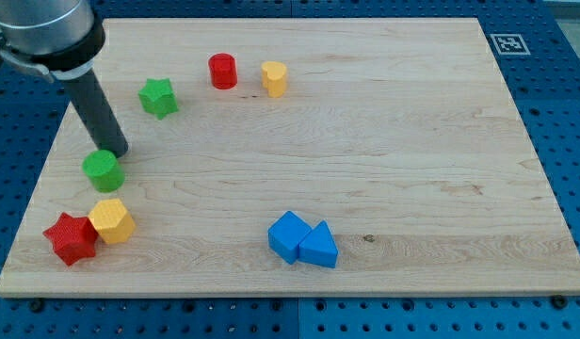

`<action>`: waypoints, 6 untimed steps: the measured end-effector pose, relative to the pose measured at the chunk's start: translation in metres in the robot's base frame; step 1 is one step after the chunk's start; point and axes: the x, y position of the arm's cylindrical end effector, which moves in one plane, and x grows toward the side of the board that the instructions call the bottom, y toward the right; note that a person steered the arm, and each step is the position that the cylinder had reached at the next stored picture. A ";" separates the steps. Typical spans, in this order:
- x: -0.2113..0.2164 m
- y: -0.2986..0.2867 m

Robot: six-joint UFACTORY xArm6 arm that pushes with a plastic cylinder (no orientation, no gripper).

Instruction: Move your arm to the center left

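My tip (118,150) is at the board's centre left, at the end of the dark rod that slants down from the view's top left. It stands just above and to the right of a green cylinder (103,170), touching it or nearly so. A green star (158,96) lies up and to the right of the tip. A yellow hexagonal block (112,220) and a red star (71,237) lie side by side below the green cylinder, near the bottom left corner.
A red cylinder (222,71) and a yellow block (274,78) sit near the top middle. A blue cube (289,235) and a blue triangular block (318,246) touch each other at the bottom middle. The wooden board (412,160) rests on a blue pegboard.
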 end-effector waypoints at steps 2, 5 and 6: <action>0.030 0.000; -0.026 -0.017; -0.073 -0.027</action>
